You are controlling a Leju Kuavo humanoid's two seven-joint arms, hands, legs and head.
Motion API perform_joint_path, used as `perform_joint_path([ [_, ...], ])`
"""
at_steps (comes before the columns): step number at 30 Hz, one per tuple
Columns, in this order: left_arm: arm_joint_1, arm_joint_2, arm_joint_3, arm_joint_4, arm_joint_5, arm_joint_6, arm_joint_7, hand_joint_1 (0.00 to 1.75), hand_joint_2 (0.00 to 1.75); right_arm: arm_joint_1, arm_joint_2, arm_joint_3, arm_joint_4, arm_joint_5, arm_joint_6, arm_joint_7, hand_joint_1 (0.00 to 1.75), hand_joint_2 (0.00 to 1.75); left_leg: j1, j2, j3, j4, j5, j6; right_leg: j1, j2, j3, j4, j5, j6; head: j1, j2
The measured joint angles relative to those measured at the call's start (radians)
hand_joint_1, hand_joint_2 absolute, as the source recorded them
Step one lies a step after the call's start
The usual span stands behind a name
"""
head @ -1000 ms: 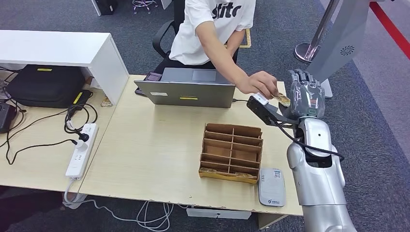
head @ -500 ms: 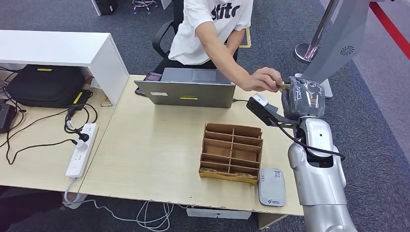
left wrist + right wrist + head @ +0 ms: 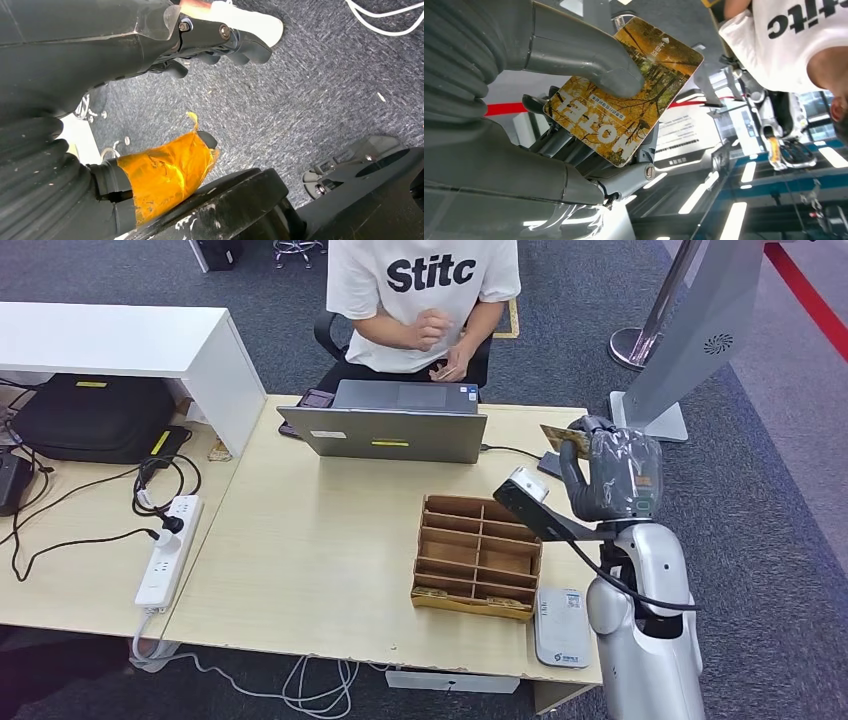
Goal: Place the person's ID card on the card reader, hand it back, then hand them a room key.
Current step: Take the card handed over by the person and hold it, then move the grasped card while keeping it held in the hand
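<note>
Desk [image 3: 300,540] spreads out to the left of my right hand [image 3: 612,472], with the person [image 3: 425,300] seated beyond it, both of their hands drawn in at the chest, well apart from mine. Nearer than the hand and to its left sits the brown divided tray [image 3: 480,555], and just nearer still, by the desk's front edge, the grey card reader [image 3: 561,627]. The right hand is raised above the desk's far right corner with its fingers closed on the ID card [image 3: 624,95]. I judge I have just taken the card in, so the step in hand is carrying it to the reader; the next move calls for bringing the hand back toward me and down, then laying the card flat on the reader without catching the tray wall. The head view gives me a good part of the card's face to the left of the fingers; the right wrist view shows the thumb pressing the card's printed autumn face against the fingers behind. The left hand [image 3: 165,170] hangs over carpet; whether it is open I cannot tell.
</note>
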Motion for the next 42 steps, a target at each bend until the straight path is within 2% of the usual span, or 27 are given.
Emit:
perform_joint_path([
  [8,0.0,-0.001,0.017,0.0,0.01,0.008,0.0,0.0,1.75,0.087,0.0,0.035,-0.115,-0.04,-0.014,-0.009,1.75,1.75,0.0,0.0,0.0,0.0,0.0,0.0,0.0,0.0,0.0,0.0,0.001,0.0,0.0,0.0],
  [15,0.003,-0.002,0.052,0.0,0.036,0.026,0.001,0.0,1.75,0.255,-0.019,0.065,-0.223,-0.12,-0.073,-0.021,1.75,1.75,0.0,0.0,-0.001,0.0,0.0,0.0,0.0,0.0,-0.001,0.0,0.0,0.0,0.0,0.0],
  [20,0.003,-0.007,0.074,0.0,0.051,0.036,0.002,0.0,1.75,0.334,-0.033,0.067,-0.248,-0.173,-0.099,-0.032,1.75,1.75,0.0,0.0,-0.001,0.0,0.0,0.0,0.0,-0.001,-0.001,-0.001,0.0,0.001,0.0,0.0],
  [29,0.003,-0.015,0.123,0.0,0.069,0.044,0.01,0.0,1.75,0.497,-0.042,0.051,-0.251,-0.261,-0.171,-0.105,1.75,1.75,0.0,0.0,-0.001,0.0,0.0,0.0,0.0,-0.001,-0.001,-0.001,0.0,0.001,0.0,0.0],
  [38,0.002,-0.019,0.152,0.0,0.063,0.046,0.01,0.0,1.75,0.539,-0.042,0.011,-0.213,-0.29,-0.169,-0.117,1.75,1.75,0.0,0.0,-0.001,0.0,0.0,0.0,0.0,-0.001,0.0,-0.001,0.0,0.001,0.0,0.0],
  [42,0.001,-0.02,0.162,0.0,0.055,0.046,0.01,0.0,1.75,0.537,-0.042,-0.018,-0.162,-0.258,-0.157,-0.102,1.75,1.75,0.0,0.0,-0.001,0.0,0.0,0.0,0.0,-0.001,0.0,-0.001,0.0,0.001,0.0,0.0],
])
